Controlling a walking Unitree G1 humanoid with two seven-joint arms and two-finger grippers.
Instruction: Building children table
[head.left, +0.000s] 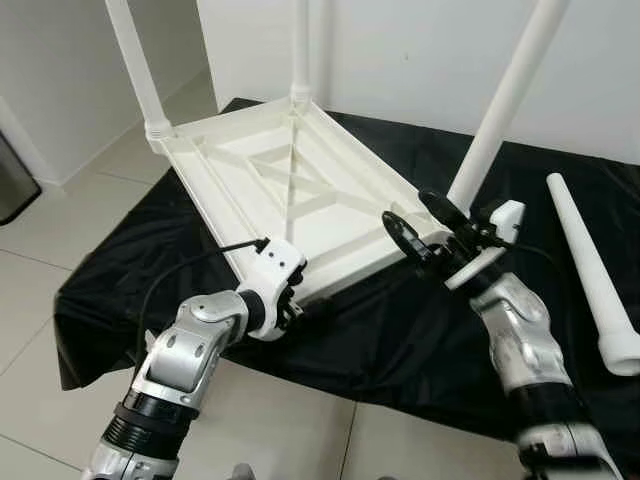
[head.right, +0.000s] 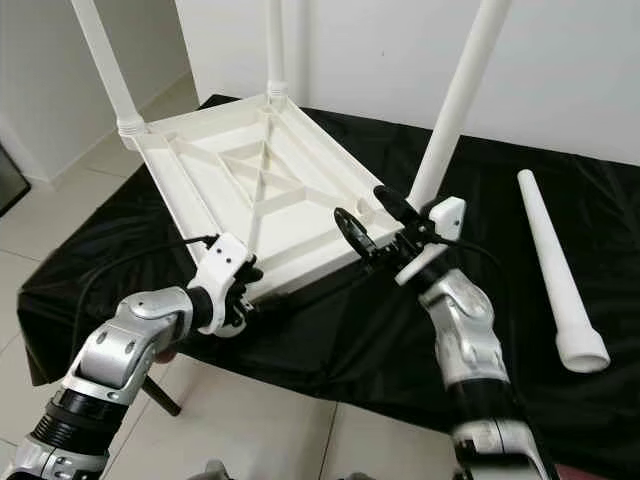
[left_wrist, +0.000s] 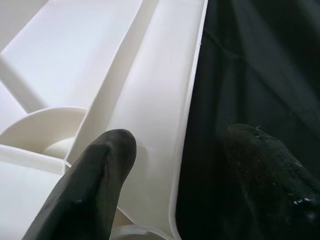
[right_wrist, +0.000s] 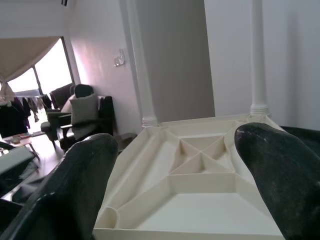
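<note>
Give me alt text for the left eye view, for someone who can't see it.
A white plastic table top lies upside down on a black cloth, three legs already standing up from its corners. The robot's left hand is at the near corner, its right hand open by the right-side leg. A spare leg lies on the cloth.

White tabletop (head.left: 300, 190) upside down, 3 legs upright; 1 leg (head.left: 592, 270) loose.
</note>
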